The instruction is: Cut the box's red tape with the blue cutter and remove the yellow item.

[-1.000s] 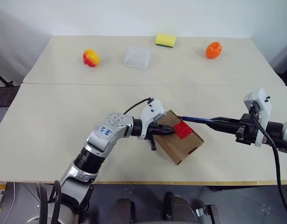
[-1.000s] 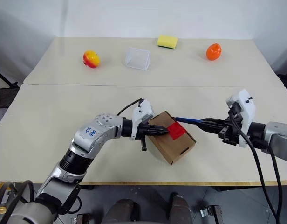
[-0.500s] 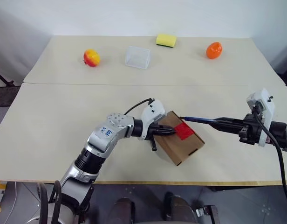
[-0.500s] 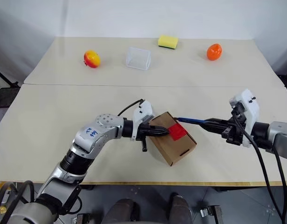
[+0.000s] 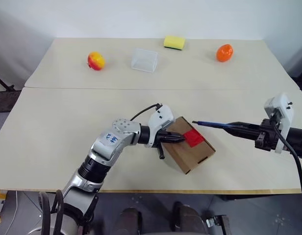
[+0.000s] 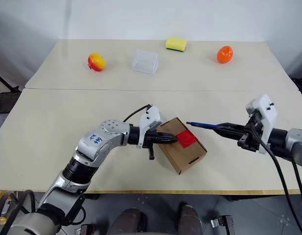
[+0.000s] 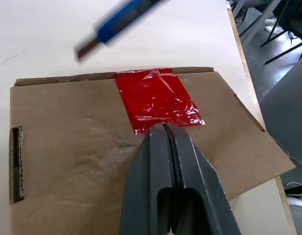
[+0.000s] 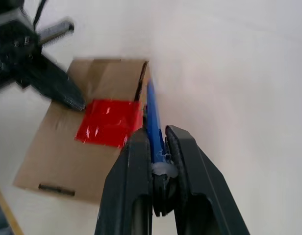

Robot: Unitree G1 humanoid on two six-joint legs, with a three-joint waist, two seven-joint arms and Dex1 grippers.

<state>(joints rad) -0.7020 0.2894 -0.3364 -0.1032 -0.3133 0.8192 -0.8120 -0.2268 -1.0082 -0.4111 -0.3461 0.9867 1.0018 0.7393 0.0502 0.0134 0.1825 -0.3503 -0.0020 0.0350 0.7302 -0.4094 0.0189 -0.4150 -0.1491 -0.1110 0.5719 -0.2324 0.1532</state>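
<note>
On box (image 5: pixel 189 151) top, your left hand (image 7: pixel 163 128) rests closed, tips at red tape (image 7: pixel 158 100); right hand (image 8: pixel 156 133) level, gripping blue cutter (image 5: pixel 215 125), tip just off box.

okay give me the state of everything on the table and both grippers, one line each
box: closed, flat on table
red tape: stuck across flap seam
blue cutter: held level, tip short of box
left gripper: shut, tips on box top at tape edge
right gripper: shut on blue cutter
clear container: empty

Brown box (image 5: pixel 190 152) flat on table, closed; red tape (image 5: pixel 192 137) across lid seam; blue cutter (image 5: pixel 214 125) level just beside.
</note>
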